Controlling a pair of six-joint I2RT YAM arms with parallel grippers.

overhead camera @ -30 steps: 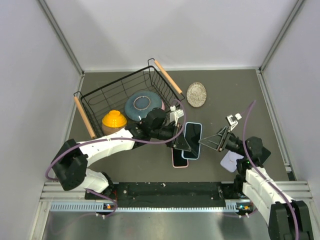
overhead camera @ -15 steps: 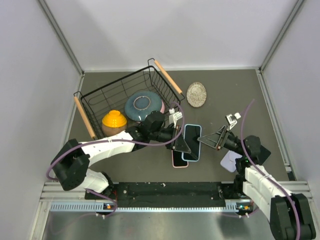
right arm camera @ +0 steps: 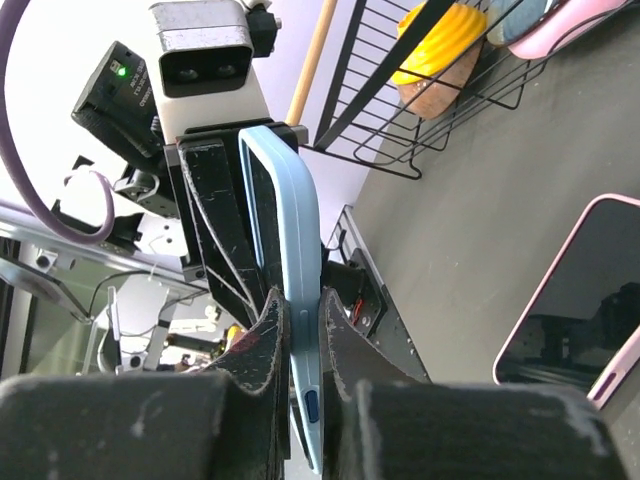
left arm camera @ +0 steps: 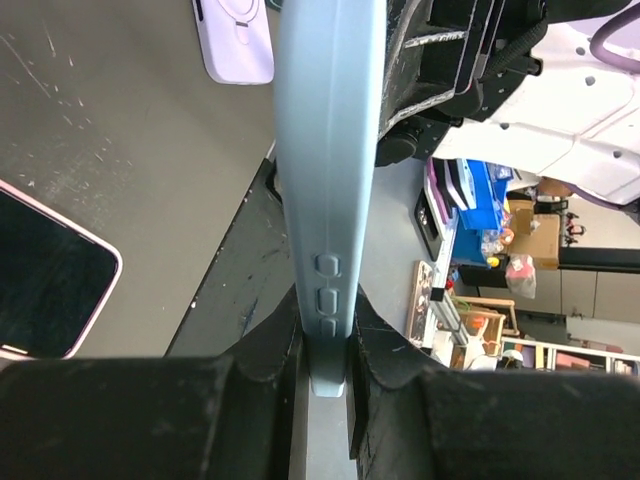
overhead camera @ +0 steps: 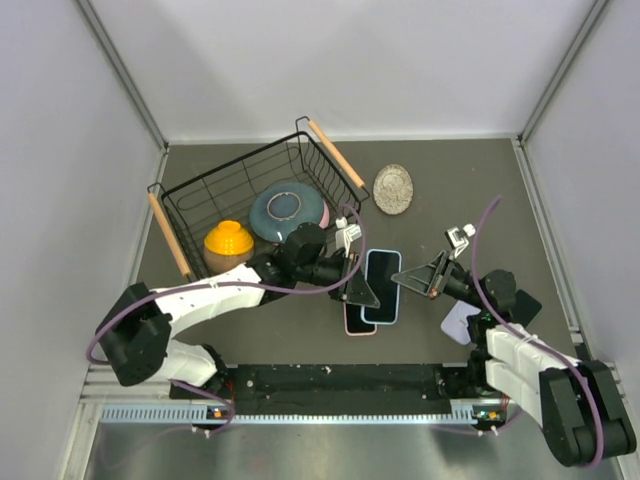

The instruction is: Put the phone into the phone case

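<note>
While the pink phone (overhead camera: pixel 357 323) lies on the table (overhead camera: pixel 450 190), left pincer (overhead camera: pixel 365 288) and right pincer (overhead camera: pixel 406 283) both clamp the blue case (overhead camera: pixel 383 285).

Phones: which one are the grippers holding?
The light-blue-rimmed one, pinched at its side edges between the left gripper and the right gripper; the pink-rimmed one lies free beside it.
</note>
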